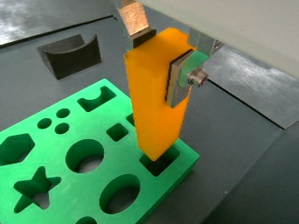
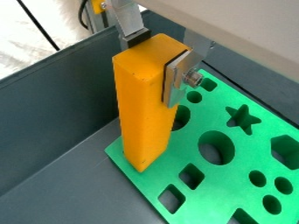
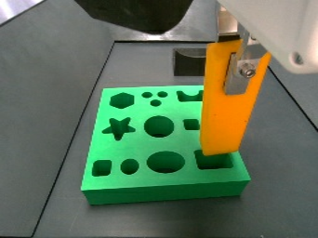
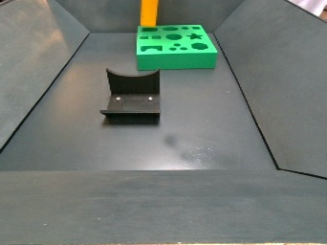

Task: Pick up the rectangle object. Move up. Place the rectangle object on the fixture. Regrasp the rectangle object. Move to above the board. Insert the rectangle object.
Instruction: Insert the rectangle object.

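Rectangle object (image 1: 158, 96) stands upright, clamped in the hand (image 1: 176, 77), its lower end just above the board (image 1: 65, 153) corner hole, frame center.

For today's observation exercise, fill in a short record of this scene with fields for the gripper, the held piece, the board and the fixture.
gripper: above the board's corner, shut on the rectangle object
rectangle object: orange, upright, lower end at a square hole in the board's corner
board: green, flat on the floor, holes unfilled
fixture: dark, standing apart from the board, nothing on it
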Tool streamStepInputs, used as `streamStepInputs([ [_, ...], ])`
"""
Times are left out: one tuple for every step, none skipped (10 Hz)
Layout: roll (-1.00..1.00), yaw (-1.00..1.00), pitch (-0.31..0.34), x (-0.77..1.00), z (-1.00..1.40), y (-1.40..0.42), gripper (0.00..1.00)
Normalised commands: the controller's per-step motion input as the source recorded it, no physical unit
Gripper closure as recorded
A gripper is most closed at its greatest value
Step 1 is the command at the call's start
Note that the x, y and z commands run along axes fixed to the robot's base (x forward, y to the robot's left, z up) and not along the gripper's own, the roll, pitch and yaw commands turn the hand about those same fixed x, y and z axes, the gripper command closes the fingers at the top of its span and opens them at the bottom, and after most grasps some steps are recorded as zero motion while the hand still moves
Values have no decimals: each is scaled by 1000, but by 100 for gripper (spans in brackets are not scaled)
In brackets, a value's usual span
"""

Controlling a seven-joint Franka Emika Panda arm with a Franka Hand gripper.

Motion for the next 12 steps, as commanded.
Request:
streamStepInputs([
  [0, 0, 0, 0, -26, 0, 100],
  [36, 0, -14, -29, -166, -43, 100],
  [10, 0, -30, 0, -166, -80, 100],
  [0, 31, -36, 0, -86, -77, 100],
  [0, 29, -24, 0, -74, -91, 100],
  [1, 14, 0, 9, -46, -163, 100],
  [36, 14, 0, 91, -9, -243, 100],
  [41, 9, 0, 54, -37, -209, 100],
  [26, 3, 0, 31, -51, -166, 100],
  [29, 0, 0, 57, -89, -109, 100],
  [57, 37, 0, 89, -137, -54, 100],
  [47, 20, 0, 57, -126, -9, 100],
])
